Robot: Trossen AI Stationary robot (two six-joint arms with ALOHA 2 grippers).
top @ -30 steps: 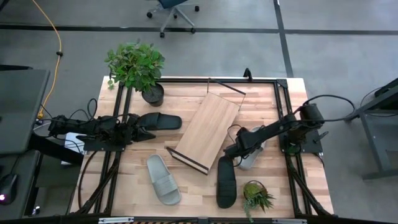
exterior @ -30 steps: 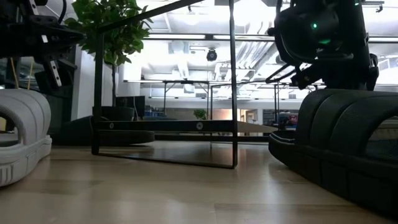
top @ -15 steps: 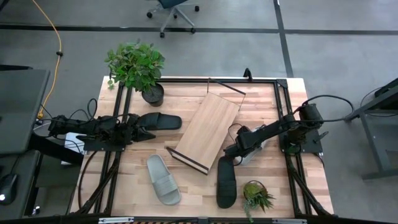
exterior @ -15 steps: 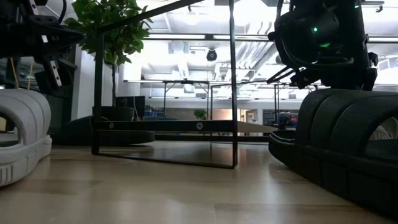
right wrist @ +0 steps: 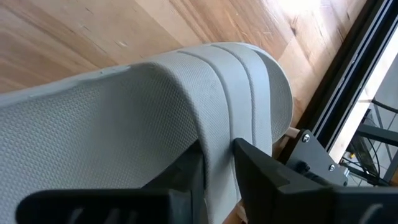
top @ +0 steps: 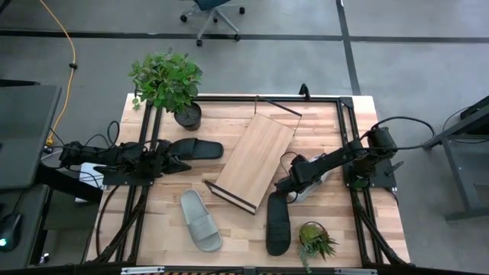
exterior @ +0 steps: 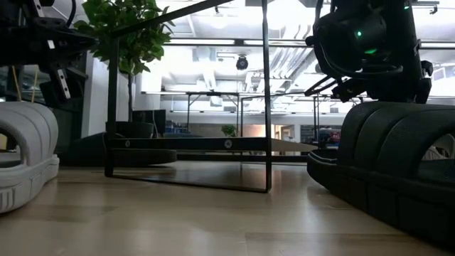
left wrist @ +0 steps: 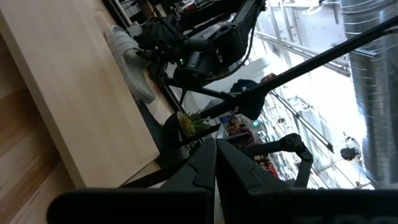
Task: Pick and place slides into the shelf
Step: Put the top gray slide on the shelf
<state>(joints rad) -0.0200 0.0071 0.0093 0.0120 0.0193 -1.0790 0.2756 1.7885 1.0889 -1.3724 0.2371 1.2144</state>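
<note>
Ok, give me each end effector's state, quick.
Left end effector: shut, holding nothing.
Right end effector: closing on the strap of a pale grey-green slide.

Even, soft light fills the high view; shadows on the desk (top: pixel 328 122) are faint. The low view is backlit by bright ceiling lights, leaving the black slide (exterior: pixel 398 171) a dark, blurred mass. Ceiling-light glare washes out the left wrist view's far side.

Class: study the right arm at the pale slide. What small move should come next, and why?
Probably a short lift. The right gripper is closing its jaws on the pale slide's strap, while the shelf beside it holds no slides yet.
</note>
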